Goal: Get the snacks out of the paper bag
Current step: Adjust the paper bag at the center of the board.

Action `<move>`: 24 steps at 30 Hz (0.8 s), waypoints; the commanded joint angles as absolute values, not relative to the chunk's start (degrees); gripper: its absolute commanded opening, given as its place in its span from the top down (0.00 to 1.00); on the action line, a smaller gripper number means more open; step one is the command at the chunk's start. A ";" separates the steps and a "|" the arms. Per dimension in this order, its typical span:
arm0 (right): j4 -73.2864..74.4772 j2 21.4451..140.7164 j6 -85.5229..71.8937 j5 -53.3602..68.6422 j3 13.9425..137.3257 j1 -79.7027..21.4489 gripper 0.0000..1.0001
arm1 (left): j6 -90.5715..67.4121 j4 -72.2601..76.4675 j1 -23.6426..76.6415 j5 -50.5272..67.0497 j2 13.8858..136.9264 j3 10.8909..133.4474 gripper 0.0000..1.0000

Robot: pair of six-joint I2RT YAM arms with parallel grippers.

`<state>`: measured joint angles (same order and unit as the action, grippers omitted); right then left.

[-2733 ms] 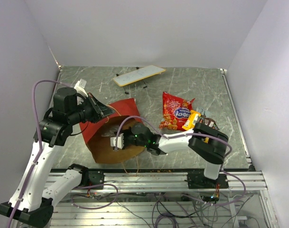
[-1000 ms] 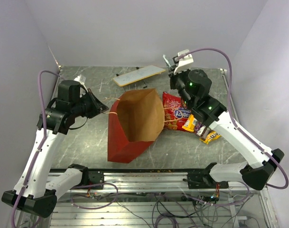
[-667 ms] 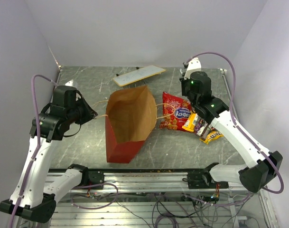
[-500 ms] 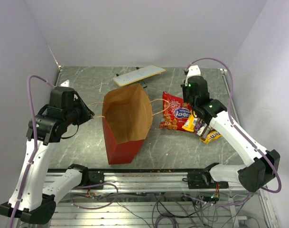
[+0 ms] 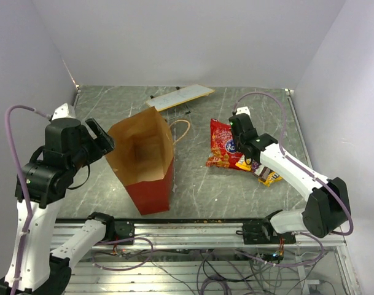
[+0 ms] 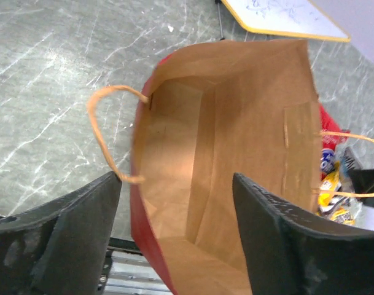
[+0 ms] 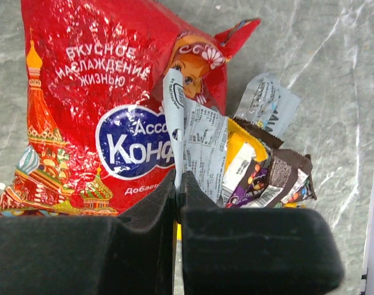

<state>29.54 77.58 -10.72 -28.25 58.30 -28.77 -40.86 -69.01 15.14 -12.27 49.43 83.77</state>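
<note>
- Left fingers (image 6: 177,178): spread wide and holding nothing. In the wrist view they frame the mouth of the tall red paper bag with a brown kraft inside (image 6: 174,141), touching neither wall as far as we can tell.
- Paper bag (image 5: 151,195): upright, left of centre in the top view, mouth up. The inside we can see is bare.
- Right fingers (image 7: 177,184): pressed together on a thin silver-white printed packet (image 7: 196,138).
- Snacks: the large red crinkly chip bag with a blue oval logo (image 7: 94,110) lies flat on the grey marbled counter (image 5: 199,184). The small brown, purple and yellow candy packets (image 7: 272,178) are heaped against its right edge.
- Key relation: the held packet sits over the seam between chip bag and heap, well apart from the paper bag. The left arm is the nearer one.
- Our reading: what is left is to let the packet go onto the heap.
</note>
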 commanded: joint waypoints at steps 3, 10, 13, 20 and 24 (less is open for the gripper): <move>27.35 78.35 -12.34 -27.42 55.05 -28.63 1.00 | -36.98 -70.09 14.77 -15.03 49.37 89.16 0.00; 25.56 80.07 -12.98 -26.59 52.30 -28.62 1.00 | -33.94 -72.58 14.72 -17.53 50.47 94.04 0.00; 25.32 79.60 -13.55 -25.77 51.91 -28.61 0.97 | -33.84 -73.94 14.77 -17.80 50.90 96.59 0.01; 29.72 77.42 -14.23 -25.42 54.19 -28.65 0.54 | -33.23 -74.97 14.74 -17.13 54.02 104.02 0.00; 33.84 74.24 -12.57 -24.99 58.64 -28.64 0.24 | -34.52 -73.35 14.77 -15.94 55.51 106.78 0.00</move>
